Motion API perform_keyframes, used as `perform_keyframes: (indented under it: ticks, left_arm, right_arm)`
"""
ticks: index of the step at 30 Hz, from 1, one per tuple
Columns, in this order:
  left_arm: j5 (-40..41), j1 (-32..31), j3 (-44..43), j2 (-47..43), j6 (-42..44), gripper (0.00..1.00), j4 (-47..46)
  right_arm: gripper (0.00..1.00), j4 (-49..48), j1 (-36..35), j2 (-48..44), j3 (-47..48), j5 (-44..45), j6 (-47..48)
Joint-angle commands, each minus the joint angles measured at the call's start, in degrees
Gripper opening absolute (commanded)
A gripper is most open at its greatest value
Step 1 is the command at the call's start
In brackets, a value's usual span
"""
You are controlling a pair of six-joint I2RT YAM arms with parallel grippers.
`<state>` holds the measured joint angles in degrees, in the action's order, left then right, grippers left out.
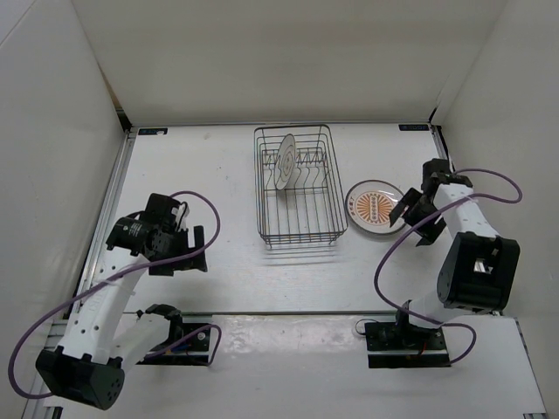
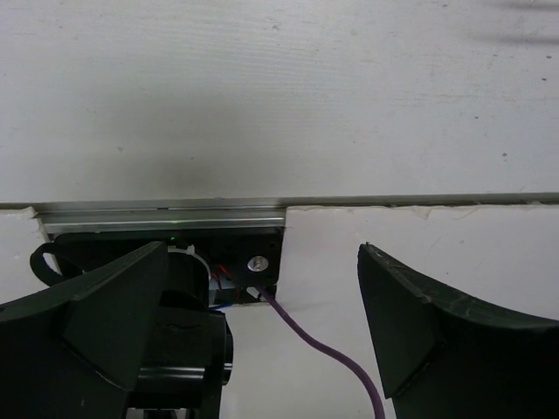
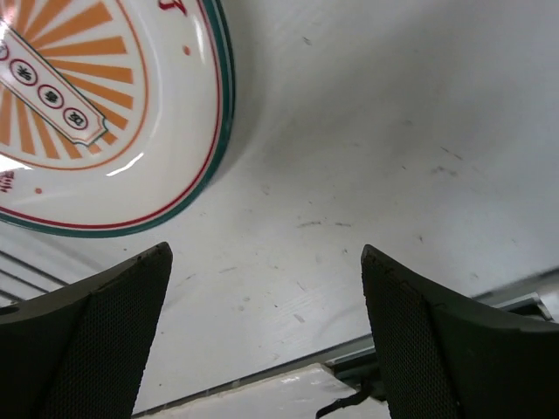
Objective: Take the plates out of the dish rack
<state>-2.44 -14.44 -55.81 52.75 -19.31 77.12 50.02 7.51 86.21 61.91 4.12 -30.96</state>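
- Plates: the sunburst plate [image 1: 374, 208], round, pale and dark-rimmed with an orange rayed centre, lies flat on the white table [image 1: 218, 175], just beside the rack at its 3 o'clock.
- The dish rack [image 1: 301, 218], a rectangular dark wire basket, holds one upright plate [image 1: 286, 161] between its prongs toward 12 o'clock.
- I see the right gripper [image 1: 415, 223] at the sunburst plate's 4 o'clock, jaws spread wide, gripping nothing.
- I see the left gripper [image 1: 201, 250] at the rack's 8 o'clock, well apart, jaws wide, empty.
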Motion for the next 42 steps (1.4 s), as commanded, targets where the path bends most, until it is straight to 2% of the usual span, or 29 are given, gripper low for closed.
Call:
perform_keyframes:
  ticks: [1,5,8,10,11,12,13,15,16,17,18,19,21,22,23,24,27,30,31,33,36,39,42]
  left_arm:
    - [-5.4,-0.2,-4.3,0.8,1.7,1.00,-2.5]
    - [-8.5,-0.1,-9.7,6.7,2.6,1.00,-5.8]
    - [-7.5,0.1,-14.0,10.1,2.3,1.00,-8.8]
    - [-4.4,0.3,-16.2,12.7,0.2,0.81,-12.5]
    - [0.8,1.0,-18.3,13.8,-0.5,0.72,-13.0]
    - [1.5,1.9,-19.5,15.2,-1.2,0.57,-13.5]
    - [1.6,3.7,-25.6,18.3,-2.4,0.51,-13.4]
    - [1.3,7.5,-31.5,25.4,-2.9,0.43,-10.3]
    - [1.1,8.1,-40.9,30.2,-3.4,0.43,-8.8]
    - [1.2,9.6,-44.2,32.6,-3.7,0.43,-8.2]
    - [1.1,10.0,-47.3,39.8,-5.2,0.50,-7.3]
    - [0.9,10.1,-55.8,42.2,-5.8,0.56,-6.9]
    - [-0.1,9.5,-62.4,46.3,-7.3,0.67,-7.7]
    - [-1.1,8.9,-65.6,52.1,-8.6,0.79,-10.5]
    - [-2.0,5.5,-67.0,54.0,-8.7,0.85,-11.9]
    - [-2.2,4.0,-69.8,57.3,-7.9,1.00,-15.6]
    - [-2.7,-4.8,-71.9,62.7,-3.3,1.00,-22.3]
    - [-0.3,-12.2,-67.2,63.9,0.6,1.00,-30.3]
    - [-0.2,-12.7,-66.3,64.7,0.7,1.00,-33.8]
    - [-0.5,-14.0,-67.0,67.3,0.5,1.00,-33.9]
    - [-1.2,-14.8,-73.1,73.5,-1.2,1.00,-33.2]
    - [-1.9,-15.2,-71.3,74.8,-2.9,1.00,-39.5]
    - [-1.9,-15.5,-72.0,76.7,-2.9,1.00,-40.7]
  right_arm:
    - [0.90,8.3,-2.7,-5.2,4.1,8.7,-5.1]
    - [0.90,11.9,-3.6,-9.4,8.9,8.3,-3.9]
    - [0.90,15.5,-3.6,-10.5,11.8,7.0,-2.4]
    - [0.90,16.2,-3.4,-11.6,12.0,6.2,-2.3]
    - [0.90,16.3,-3.4,-12.2,11.8,3.2,-2.3]
    - [0.90,17.3,-3.4,-12.5,11.9,2.0,-2.3]
    - [0.90,18.6,-3.4,-13.1,12.4,0.8,-2.5]
    - [0.90,20.6,-3.4,-15.2,12.4,-3.1,-2.7]
    - [0.90,20.4,-3.4,-15.8,12.0,-3.6,-1.9]
    - [0.90,20.3,-3.1,-17.6,12.1,-5.4,-1.3]
    - [0.90,20.7,-3.1,-18.0,12.5,-5.3,-0.7]
    - [0.90,21.0,-2.9,-18.3,13.6,-5.4,1.1]
    - [0.90,21.6,-3.2,-17.9,14.7,-5.1,3.2]
    - [0.90,21.4,-3.3,-17.9,15.1,-4.9,3.4]
    - [0.90,20.9,-3.4,-17.8,15.3,-4.9,3.7]
    - [0.90,20.6,-3.8,-17.1,15.4,-5.0,4.5]
    - [0.90,20.0,-5.5,-15.8,17.5,-4.4,6.2]
    - [0.90,18.8,-7.3,-16.2,18.3,-1.8,7.8]
    - [0.90,18.6,-7.4,-16.3,18.2,-0.4,8.0]
    - [0.90,18.1,-10.0,-17.0,18.1,1.1,9.3]
    - [0.90,17.3,-11.8,-18.0,17.7,2.1,11.0]
    - [0.90,17.5,-12.7,-18.8,16.8,3.1,12.7]
    - [0.90,17.7,-13.0,-19.6,16.1,4.5,11.7]
